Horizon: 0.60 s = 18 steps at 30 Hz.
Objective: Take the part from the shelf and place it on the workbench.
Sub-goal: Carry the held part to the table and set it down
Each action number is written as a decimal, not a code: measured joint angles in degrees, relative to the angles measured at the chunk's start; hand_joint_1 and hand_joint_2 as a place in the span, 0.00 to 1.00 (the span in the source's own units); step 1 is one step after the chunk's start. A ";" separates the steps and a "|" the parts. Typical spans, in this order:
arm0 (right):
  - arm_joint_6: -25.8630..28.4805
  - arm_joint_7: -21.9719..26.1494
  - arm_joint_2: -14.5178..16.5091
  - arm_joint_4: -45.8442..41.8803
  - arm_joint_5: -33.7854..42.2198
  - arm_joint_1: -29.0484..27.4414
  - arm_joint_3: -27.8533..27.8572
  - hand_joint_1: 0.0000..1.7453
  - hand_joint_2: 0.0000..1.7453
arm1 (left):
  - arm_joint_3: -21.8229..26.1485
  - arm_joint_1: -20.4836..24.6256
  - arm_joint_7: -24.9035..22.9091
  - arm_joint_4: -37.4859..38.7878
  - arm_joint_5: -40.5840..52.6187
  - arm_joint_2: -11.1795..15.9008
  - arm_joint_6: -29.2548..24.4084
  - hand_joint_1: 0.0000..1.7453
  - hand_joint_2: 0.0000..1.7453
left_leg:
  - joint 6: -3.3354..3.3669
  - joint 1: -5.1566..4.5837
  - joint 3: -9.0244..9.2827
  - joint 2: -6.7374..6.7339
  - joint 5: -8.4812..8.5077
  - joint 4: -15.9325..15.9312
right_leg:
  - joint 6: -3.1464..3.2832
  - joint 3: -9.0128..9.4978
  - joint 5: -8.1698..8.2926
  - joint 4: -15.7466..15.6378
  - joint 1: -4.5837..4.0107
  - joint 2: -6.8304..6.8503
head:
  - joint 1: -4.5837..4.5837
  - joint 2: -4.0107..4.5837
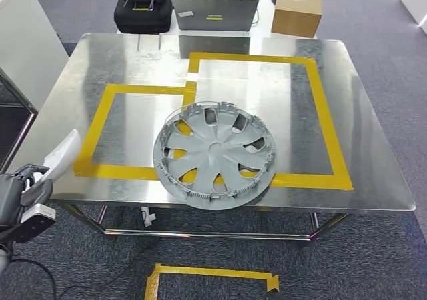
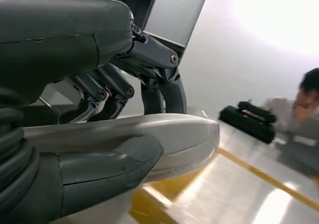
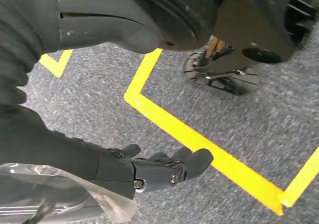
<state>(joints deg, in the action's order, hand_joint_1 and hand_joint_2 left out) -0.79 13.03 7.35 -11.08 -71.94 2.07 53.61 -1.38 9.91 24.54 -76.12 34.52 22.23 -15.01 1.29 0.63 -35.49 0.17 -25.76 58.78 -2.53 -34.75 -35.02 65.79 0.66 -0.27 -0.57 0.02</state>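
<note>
Left hand is gripping a pale silver part at the workbench's near-left corner, thumb below and dark fingers above. Right hand is hanging open over grey carpet crossed by yellow tape. Toward the workbench's near edge, a grey hubcap is lying flat across the yellow outline.

A robotics test lab or workshop: a bare steel counter marked with yellow tape outlines, more tape on grey carpet, and at 12 o'clock a laptop, black equipment case and cardboard box.
</note>
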 joint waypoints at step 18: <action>-0.29 0.66 -0.81 0.00 -1.32 0.40 -0.22 0.00 1.00 | -2.66 7.25 0.31 12.19 12.09 4.24 1.64 1.00 1.00 | -3.31 0.43 -6.36 0.25 -7.24 15.40 | 2.60 2.30 6.60 -7.81 0.01 0.31 | 0.21 0.00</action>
<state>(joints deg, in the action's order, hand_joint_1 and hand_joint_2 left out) -1.08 13.69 6.54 -11.08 -73.26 2.46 53.39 -4.04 17.16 24.85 -63.93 46.61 26.47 -13.37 -2.02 1.05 -41.84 0.43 -33.00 74.18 0.07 -32.46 -28.42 57.97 0.67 0.04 -0.36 0.02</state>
